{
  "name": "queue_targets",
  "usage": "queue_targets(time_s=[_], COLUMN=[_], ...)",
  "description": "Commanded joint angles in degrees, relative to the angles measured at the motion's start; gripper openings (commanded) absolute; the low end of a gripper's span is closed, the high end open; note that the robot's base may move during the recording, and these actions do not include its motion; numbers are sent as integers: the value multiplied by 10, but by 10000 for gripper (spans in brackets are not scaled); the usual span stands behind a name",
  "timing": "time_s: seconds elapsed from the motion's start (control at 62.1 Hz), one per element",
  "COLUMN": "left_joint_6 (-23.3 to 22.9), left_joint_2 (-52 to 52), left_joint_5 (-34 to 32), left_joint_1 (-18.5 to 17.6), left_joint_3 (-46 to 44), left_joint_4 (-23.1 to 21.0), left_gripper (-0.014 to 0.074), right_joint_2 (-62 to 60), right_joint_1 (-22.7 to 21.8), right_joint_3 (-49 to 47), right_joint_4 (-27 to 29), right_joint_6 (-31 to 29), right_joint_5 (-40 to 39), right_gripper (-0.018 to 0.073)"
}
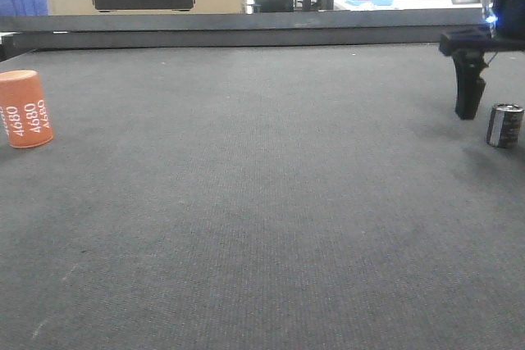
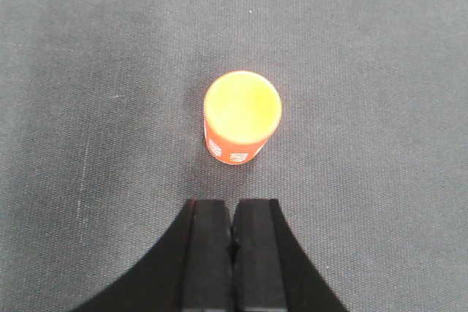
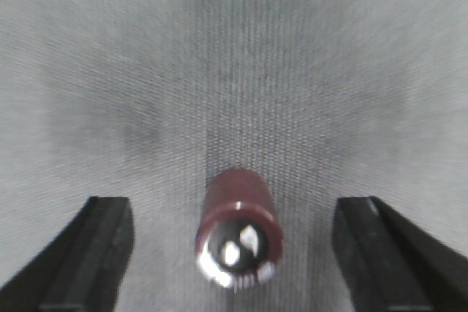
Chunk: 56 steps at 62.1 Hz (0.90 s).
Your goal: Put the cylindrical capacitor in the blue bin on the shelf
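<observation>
Right wrist-mounted view, right pincer (image 3: 234, 213) wide open astride cylindrical capacitor (image 3: 238, 233), no contact, left pincer (image 2: 233, 208) closed, empty

Even, soft light; right wrist view blurred, seemingly overexposed.

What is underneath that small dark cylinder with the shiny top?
The cylindrical capacitor stands upright on the grey carpeted table; only carpet shows around its base. Its underside and the patch it covers are hidden. The right tool is open, not touching it.
</observation>
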Motion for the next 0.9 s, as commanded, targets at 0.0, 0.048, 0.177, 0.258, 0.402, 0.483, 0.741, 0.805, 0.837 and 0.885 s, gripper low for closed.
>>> queue_targets(time_s=[0.0,0.048,0.177,0.258,0.402,0.483,0.741,0.805,0.837,0.885], left_joint_6=[-3,-3,-3,-3,-3,-3,-3,-3,-3,-3], left_joint_2=[-3,-3,-3,-3,-3,-3,-3,-3,-3,-3], left_joint_5=[-1,-1,-1,-1,-1,-1,0,0,0,0], left_joint_1=[1,1,1,1,1,1,1,1,1,1], left_joint_3=[-4,-4,-4,-4,-4,-4,-4,-4,-4,-4], left_joint_4=[-3,-3,-3,-3,-3,-3,-3,-3,-3,-3], left_gripper=[-111,-111,-111,-111,-111,-111,-111,-111,-111,-111], right_joint_2=[10,12,12,12,13,14,17,17,17,17], right_joint_1=[-1,-1,-1,-1,-1,-1,-1,-1,-1,-1], right_joint_3=[-6,-6,-6,-6,-6,-6,-6,-6,-6,-6], right_joint_4=[-9,-9,-9,-9,-9,-11,-14,-14,-14,-14], right_joint_6=[-2,-2,-2,-2,-2,-2,-2,-2,-2,-2], right_joint_5=[9,12,13,9,9,2,-2,-2,-2,-1], right_gripper=[401,401,401,401,401,382,106,-20,-98,-165])
